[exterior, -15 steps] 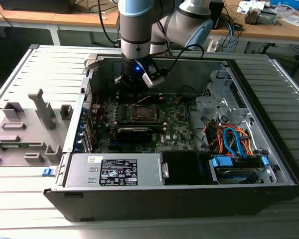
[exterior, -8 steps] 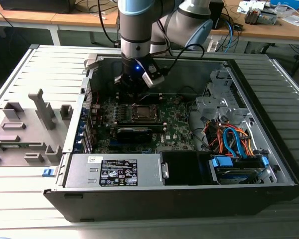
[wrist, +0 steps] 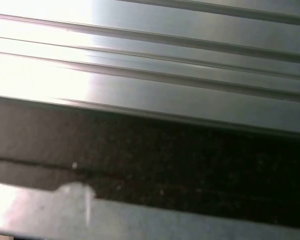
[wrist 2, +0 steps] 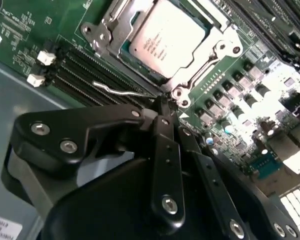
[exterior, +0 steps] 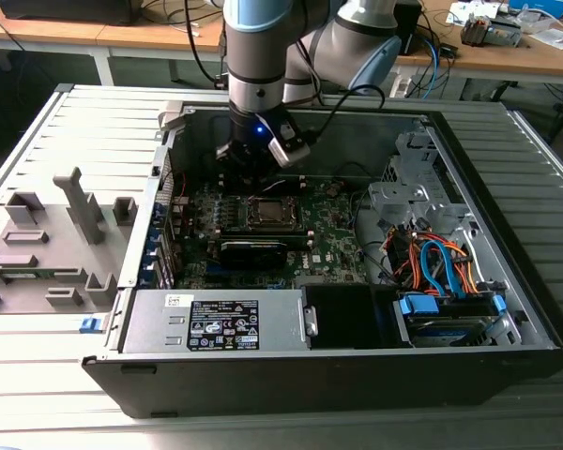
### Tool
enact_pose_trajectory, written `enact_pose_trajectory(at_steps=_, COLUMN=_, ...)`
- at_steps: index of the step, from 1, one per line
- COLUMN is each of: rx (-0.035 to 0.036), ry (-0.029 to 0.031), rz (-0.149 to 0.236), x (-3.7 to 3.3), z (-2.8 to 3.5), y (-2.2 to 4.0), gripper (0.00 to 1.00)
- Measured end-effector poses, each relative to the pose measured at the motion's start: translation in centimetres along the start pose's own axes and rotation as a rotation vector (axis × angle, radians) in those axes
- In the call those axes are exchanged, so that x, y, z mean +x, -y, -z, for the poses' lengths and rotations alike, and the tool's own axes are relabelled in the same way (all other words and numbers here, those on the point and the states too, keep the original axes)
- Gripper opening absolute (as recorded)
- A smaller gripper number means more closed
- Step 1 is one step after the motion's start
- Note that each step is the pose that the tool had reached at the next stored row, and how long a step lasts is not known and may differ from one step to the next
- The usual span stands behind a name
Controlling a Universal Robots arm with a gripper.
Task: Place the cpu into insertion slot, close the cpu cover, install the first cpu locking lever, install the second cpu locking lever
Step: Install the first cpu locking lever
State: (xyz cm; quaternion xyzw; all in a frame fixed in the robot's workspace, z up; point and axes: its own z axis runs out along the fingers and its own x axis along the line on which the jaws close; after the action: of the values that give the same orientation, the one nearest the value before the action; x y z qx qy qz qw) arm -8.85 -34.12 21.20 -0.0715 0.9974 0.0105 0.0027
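Observation:
The cpu lies flat in its socket on the green motherboard, pale metal top up. The cpu cover, a silver frame, lies down around it. In the exterior view the socket sits mid-board, and my gripper hangs just beyond its far edge, inside the case. In the second wrist view my gripper has its black fingers drawn together, their tips at a corner of the socket frame. A thin silver locking lever runs along the socket's side to the fingertips; whether they touch it is hidden.
Black memory slots run beside the lever. A long black card lies in front of the socket. The power supply and a drive bay with orange and blue cables line the case front. A grey fixture stands outside.

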Motion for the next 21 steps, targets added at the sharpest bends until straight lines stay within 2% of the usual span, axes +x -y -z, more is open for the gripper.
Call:
enact_pose_trajectory(at_steps=1, rx=-0.0001, ry=-0.0007, rz=0.000, x=-0.09, z=-0.07, y=0.02, gripper=0.11)
enact_pose_trajectory(at_steps=9, rx=-0.0030, ry=-0.0145, rz=0.000, x=-2.34, z=-0.64, y=0.35, gripper=0.11)
enact_pose_trajectory(at_steps=21, rx=-0.0097, ry=-0.0196, rz=0.000, x=-3.72, z=-0.85, y=0.56, gripper=0.11)
